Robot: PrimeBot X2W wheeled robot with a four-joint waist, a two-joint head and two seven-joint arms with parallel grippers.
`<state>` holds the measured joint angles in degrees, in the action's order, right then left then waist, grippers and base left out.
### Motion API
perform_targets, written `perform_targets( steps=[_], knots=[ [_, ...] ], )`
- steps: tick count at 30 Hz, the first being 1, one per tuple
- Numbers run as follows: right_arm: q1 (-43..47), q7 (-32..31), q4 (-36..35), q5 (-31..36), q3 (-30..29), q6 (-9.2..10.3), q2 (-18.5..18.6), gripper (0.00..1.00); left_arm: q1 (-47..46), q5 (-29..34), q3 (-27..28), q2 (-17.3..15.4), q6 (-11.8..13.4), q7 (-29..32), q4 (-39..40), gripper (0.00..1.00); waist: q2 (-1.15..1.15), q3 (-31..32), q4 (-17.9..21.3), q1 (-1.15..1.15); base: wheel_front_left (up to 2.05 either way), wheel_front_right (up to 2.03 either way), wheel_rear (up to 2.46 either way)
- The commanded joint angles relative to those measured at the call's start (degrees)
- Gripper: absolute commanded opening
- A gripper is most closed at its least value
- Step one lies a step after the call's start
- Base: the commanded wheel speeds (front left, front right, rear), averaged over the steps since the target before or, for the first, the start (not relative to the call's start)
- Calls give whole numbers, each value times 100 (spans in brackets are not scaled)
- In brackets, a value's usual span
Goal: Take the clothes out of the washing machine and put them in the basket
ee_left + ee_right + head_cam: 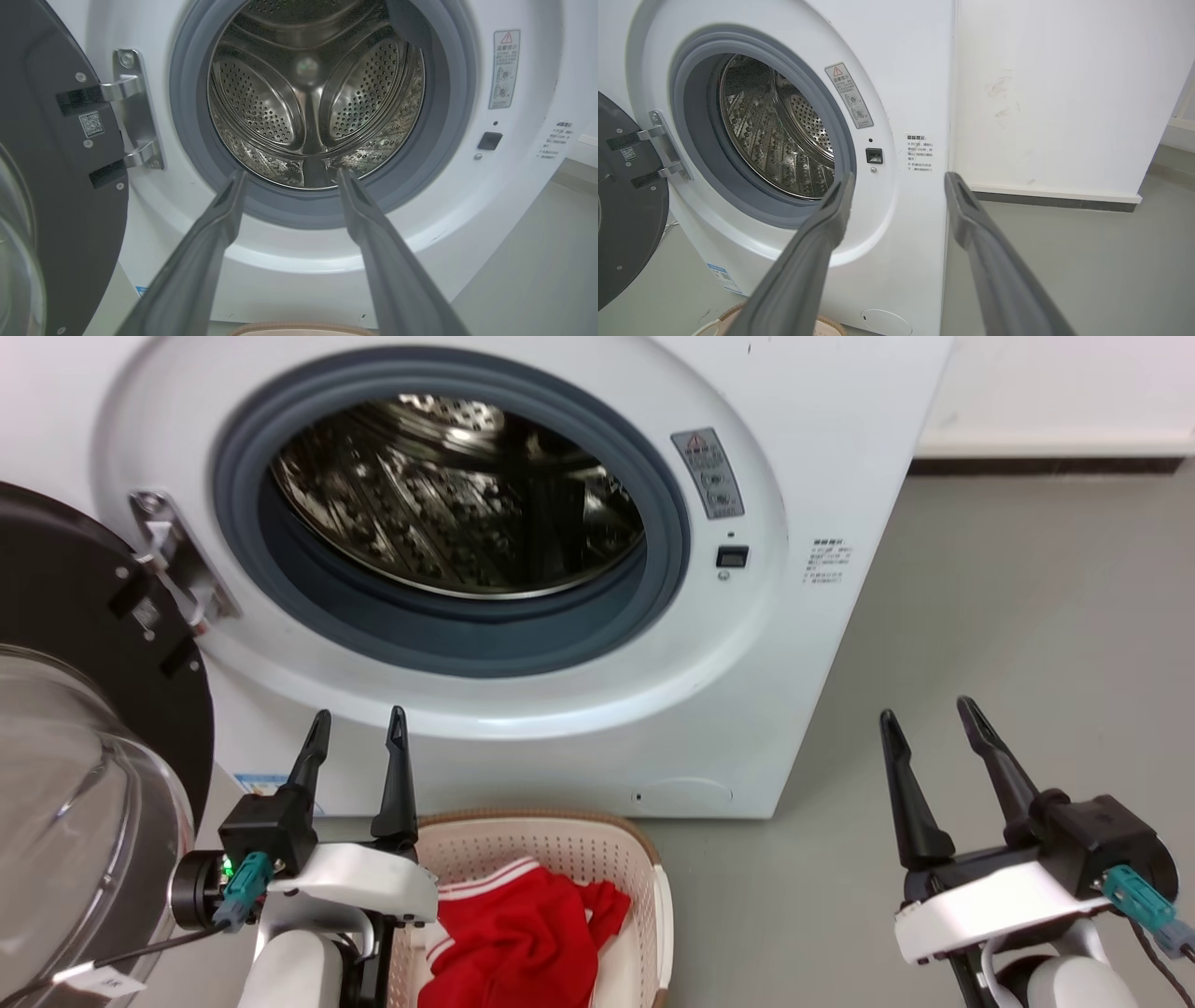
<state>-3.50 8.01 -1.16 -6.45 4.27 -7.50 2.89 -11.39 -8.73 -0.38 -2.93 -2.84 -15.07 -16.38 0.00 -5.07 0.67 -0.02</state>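
We are looking down at the washer (794, 663), which fills 12 o'clock of the head view, with its door (84, 616) swung wide open at 9 o'clock. The basket (560, 849) sits on the floor (1027, 663) right in front of the washer, at 6 o'clock, and the red clothes (532, 933) with white stripes lie in a heap inside it. Our left gripper (360, 714) is at 7 o'clock, by the basket's left edge, and its two fingers stand apart with nothing between them. Our right gripper (926, 709) is at 4 o'clock, over the floor and well apart from the basket; its fingers are spread too and hold nothing. The drum (448, 495) shines, and from the left wrist view we look straight in and see only steel with little holes, no red at all. So we think the taking-out step is done or nearly done. The very front of the drum floor hides behind the grey ring (448, 635), so we cannot be sure nothing is left there. The next move, we think, is a look lower into the drum. If something red turns up, one gripper must go in through the round hole without bumping the ring or the door, close on the cloth, and carry it to the basket.
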Motion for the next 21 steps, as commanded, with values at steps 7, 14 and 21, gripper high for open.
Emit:
perform_targets(
  steps=[7,14,21],
  knots=[
    [425,-128,-69,73,-210,2,-4,100,447,68,-29,6,-9,-14,600,100,0,466,-5,2,0,0,0],
    [824,-230,-103,33,-382,2,-4,100,836,43,-44,-11,-3,-14,750,100,0,620,20,2,0,0,0],
    [928,-285,-182,81,-394,2,-4,100,1007,28,-97,-31,34,-11,731,100,0,659,59,2,0,0,0]
  ],
)
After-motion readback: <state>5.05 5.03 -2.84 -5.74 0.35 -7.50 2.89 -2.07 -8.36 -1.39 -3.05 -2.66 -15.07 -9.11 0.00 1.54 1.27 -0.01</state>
